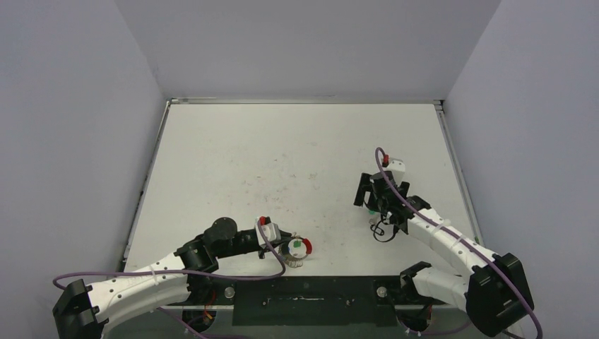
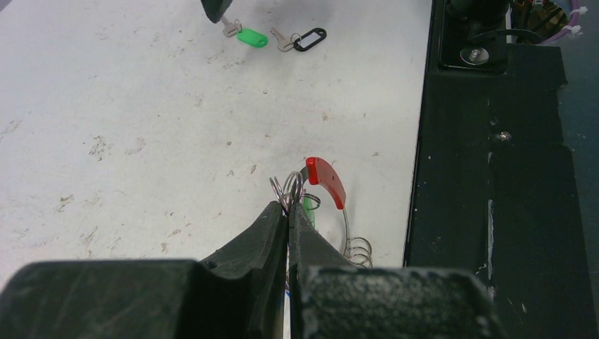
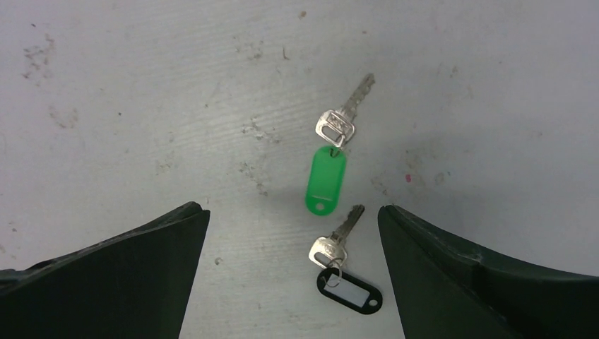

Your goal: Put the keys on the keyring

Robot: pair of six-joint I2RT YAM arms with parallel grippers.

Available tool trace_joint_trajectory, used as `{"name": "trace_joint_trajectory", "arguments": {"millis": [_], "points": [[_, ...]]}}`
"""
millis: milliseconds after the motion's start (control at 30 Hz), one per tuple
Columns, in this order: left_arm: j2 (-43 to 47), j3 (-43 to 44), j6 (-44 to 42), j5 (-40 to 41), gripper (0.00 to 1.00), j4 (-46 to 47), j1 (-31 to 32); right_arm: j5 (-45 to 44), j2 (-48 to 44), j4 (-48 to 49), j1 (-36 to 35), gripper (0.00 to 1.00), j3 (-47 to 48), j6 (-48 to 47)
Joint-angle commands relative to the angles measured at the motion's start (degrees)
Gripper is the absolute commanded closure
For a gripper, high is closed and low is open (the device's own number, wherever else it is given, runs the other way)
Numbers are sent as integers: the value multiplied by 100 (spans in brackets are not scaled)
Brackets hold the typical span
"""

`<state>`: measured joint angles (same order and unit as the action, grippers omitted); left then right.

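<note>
Silvery coil keyring (image 2: 297, 189), with red section (image 2: 326, 181): at the near edge of the bench (image 1: 282, 155), about midway along it. It is clamped between the left fingers (image 2: 272, 226), which are pressed together on the coil.

Green piece (image 2: 309, 206): at the coil, just beside the red section. Whether it is a key already threaded cannot be told.

Green key (image 3: 326, 176) and black key (image 3: 328, 249): loose on the bench toward the right edge, close together, well apart from the keyring.

Right fingers (image 3: 155, 247): spread wide over both keys, holding nothing.

Step in hand, as judged: picking up a key. The next move calls for lowering onto one key only, pinching its tag or head, then carrying it to the held coil.

Containers: none in view.
</note>
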<state>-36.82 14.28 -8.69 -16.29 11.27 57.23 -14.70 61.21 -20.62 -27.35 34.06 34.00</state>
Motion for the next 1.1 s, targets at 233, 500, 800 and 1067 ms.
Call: {"name": "trace_joint_trajectory", "arguments": {"millis": [233, 500, 800, 1067], "points": [[43, 198, 16, 28, 100, 200, 12, 1053, 121, -130, 955, 23, -61, 248], [43, 174, 16, 38, 100, 216, 7, 2230, 945, 386, 1934, 41, -118, 46], [51, 154, 32, 65, 100, 218, 16, 2277, 1525, 643, 1962, 46, 126, 98], [60, 119, 47, 53, 100, 262, 21, 1985, 1887, 653, 1957, 64, 356, 46]]}}
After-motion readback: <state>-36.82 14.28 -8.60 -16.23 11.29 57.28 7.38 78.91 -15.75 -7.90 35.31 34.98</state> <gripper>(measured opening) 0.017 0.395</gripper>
